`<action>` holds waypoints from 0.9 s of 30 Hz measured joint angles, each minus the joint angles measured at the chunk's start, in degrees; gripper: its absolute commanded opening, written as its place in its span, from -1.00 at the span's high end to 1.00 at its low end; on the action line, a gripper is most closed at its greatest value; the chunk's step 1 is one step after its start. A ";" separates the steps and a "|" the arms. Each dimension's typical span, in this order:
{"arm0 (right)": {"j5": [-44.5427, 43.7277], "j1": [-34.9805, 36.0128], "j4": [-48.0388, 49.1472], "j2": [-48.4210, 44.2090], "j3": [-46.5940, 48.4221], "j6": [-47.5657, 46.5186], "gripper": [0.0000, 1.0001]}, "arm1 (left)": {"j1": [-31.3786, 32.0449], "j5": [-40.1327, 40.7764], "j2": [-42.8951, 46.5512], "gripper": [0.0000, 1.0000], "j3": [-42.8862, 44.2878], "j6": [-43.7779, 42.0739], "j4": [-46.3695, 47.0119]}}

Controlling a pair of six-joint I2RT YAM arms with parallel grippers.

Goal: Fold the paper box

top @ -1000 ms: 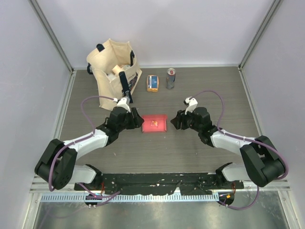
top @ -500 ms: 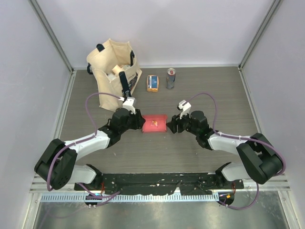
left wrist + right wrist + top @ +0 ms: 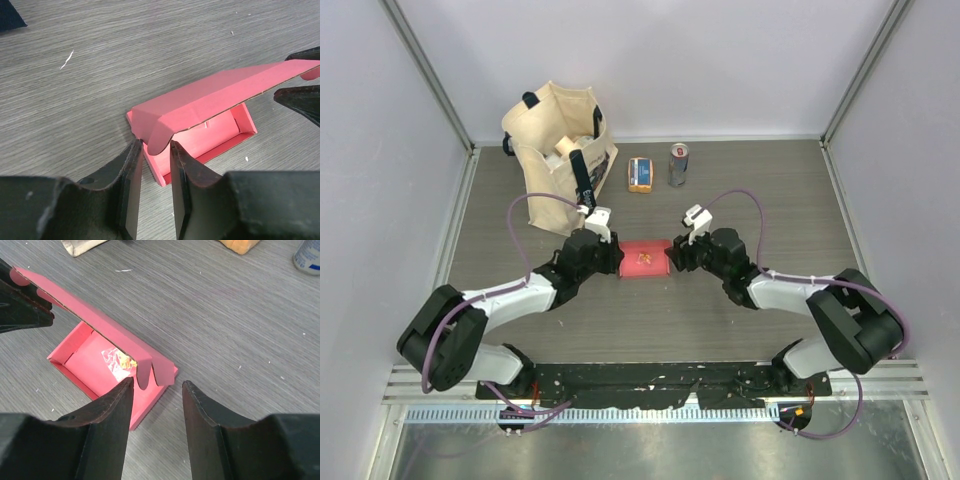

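The paper box [image 3: 643, 258] is a pinkish-red card tray lying mid-table between both arms. Its lid [image 3: 210, 95] stands half raised over the tray, and a small clear-wrapped yellowish item [image 3: 119, 361] lies inside. My left gripper [image 3: 615, 259] is at the box's left end. Its jaws stand a narrow gap apart, with the lid's rounded side tab [image 3: 156, 137] between the fingertips. My right gripper [image 3: 672, 258] is at the right end, about half open, with the box's [image 3: 95, 360] corner tabs just ahead of its fingertips [image 3: 125, 390].
A beige tote bag [image 3: 558, 140] stands at the back left. An orange-and-blue packet [image 3: 640, 174] and a small can [image 3: 679, 164] sit behind the box. Grey walls close in both sides and the back.
The right gripper has moved inward to the box's right end. The left jaws have narrowed around the lid's side tab. The box looks the same from above, its lid still raised.
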State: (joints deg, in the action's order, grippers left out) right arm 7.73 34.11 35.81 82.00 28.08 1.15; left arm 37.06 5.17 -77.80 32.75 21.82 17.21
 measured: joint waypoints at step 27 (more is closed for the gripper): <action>-29.35 9.03 1.73 10.19 9.73 2.84 0.97 | 2.95 9.55 -8.74 1.00 8.37 1.31 -1.18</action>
State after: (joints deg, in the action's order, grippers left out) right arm -21.63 43.13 37.54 92.18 37.80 3.99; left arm 40.01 14.72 -86.54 41.12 23.14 16.03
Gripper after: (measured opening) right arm 0.042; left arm 0.011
